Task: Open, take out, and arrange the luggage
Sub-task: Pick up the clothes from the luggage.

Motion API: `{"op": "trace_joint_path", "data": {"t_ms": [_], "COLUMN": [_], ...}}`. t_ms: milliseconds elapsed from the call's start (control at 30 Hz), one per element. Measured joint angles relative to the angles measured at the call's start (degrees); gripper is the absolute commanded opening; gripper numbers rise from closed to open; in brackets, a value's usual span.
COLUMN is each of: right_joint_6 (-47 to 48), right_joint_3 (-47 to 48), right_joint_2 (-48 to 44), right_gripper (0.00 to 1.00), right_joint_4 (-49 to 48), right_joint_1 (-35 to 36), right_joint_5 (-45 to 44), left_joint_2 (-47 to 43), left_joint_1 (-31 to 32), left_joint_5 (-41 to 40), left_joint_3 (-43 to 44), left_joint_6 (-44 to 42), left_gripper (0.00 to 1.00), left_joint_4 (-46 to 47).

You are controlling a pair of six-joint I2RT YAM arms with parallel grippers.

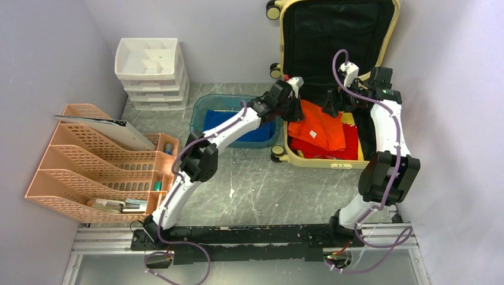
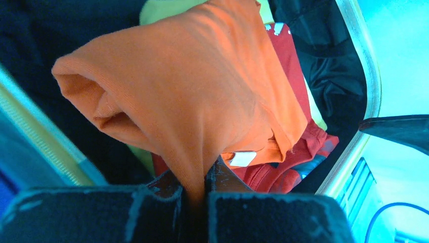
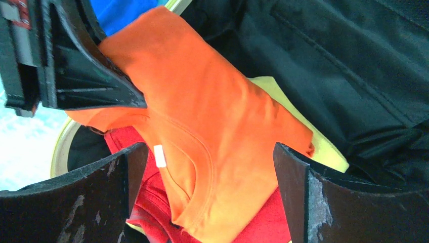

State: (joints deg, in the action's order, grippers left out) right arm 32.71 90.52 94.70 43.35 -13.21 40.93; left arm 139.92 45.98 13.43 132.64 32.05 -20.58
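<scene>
A: Starting at the left end effector [image 2: 195,177]: clamped tight on a fold of the orange shirt [image 2: 192,91], with the cloth bunched and running away from the pads.

B: And the right end effector [image 3: 205,172]?

A: Spread wide, gripping nothing. Hangs just above the same shirt, one finger to either side of its collar end.

B: Outward from there?

A: Under the shirt, a red garment [image 3: 263,223] and a pale yellow garment [image 3: 283,91], all inside the lower shell of the luggage [image 1: 324,161]. Lid upright against the back wall, black lining showing. Lies at the far right of the table [image 1: 261,190], long axis running away from the arm bases.

B: Nearer arm?

A: Right, with its base directly in front of the case. Left reaching across on a diagonal. Both end effectors over the shell's far half, the left one at the left rim.

B: Relation for the coming move?

A: Probably the inside of the case. Teal tray [image 1: 205,110] just beside the case's left wall, on the left arm's side. Likely staying inside the rim, then letting go. Some risk of dragging the red layer along, judging by how closely stacked.
</scene>
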Motion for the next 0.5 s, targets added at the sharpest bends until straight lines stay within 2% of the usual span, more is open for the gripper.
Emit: {"op": "trace_joint_path", "data": {"t_ms": [500], "right_joint_6": [-1.51], "right_joint_3": [-2.32], "right_joint_2": [-0.09], "right_gripper": [1.0], "right_joint_4": [-2.14], "right_joint_1": [0.0], "right_joint_5": [0.09], "left_joint_2": [-2.51], "left_joint_1": [-0.48], "left_joint_5": [-6.73], "left_joint_3": [0.85], "left_joint_6": [0.35], "left_gripper": [0.05], "left_joint_4": [-5.53]}}
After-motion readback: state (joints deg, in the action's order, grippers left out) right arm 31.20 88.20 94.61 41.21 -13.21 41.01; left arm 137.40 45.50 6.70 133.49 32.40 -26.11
